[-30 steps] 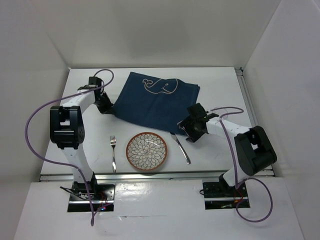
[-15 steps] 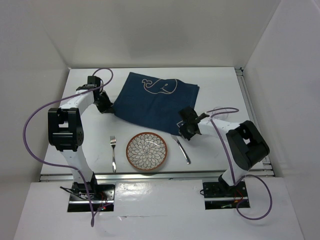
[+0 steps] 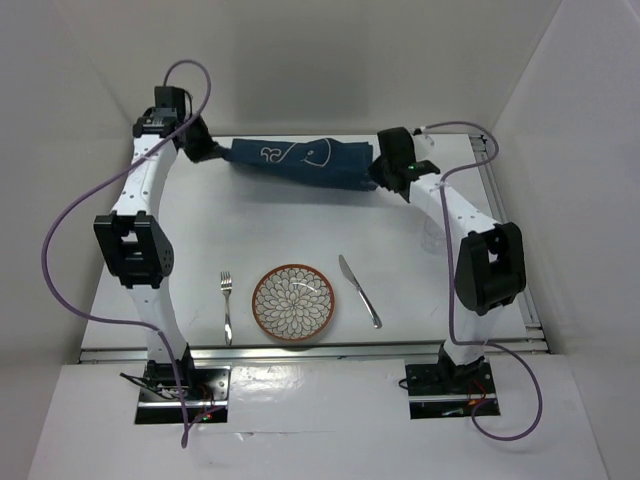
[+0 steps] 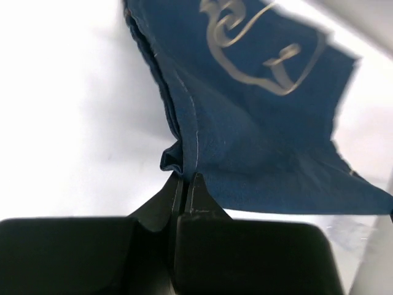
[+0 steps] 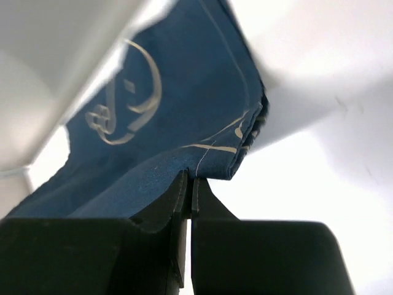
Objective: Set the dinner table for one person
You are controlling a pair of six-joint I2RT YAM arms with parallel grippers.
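A dark blue cloth mat [image 3: 300, 163] with a white whale drawing hangs stretched between both grippers, lifted over the far part of the white dinner table [image 3: 270, 225]. My left gripper [image 3: 210, 152] is shut on the mat's left corner [image 4: 184, 157]. My right gripper [image 3: 380, 175] is shut on its right corner [image 5: 212, 163]. Near the front edge lie a fork [image 3: 227, 305], a round patterned plate [image 3: 294, 302] and a knife [image 3: 359, 290], in that order from left to right.
White walls close in the table at the back and both sides. A metal rail [image 3: 510, 235] runs along the right edge and another [image 3: 300, 349] along the front. Purple cables loop off both arms.
The right gripper closed on the mat's near right corner. Both arms then raised the mat and carried it toward the back wall, so it now hangs between them instead of lying flat.
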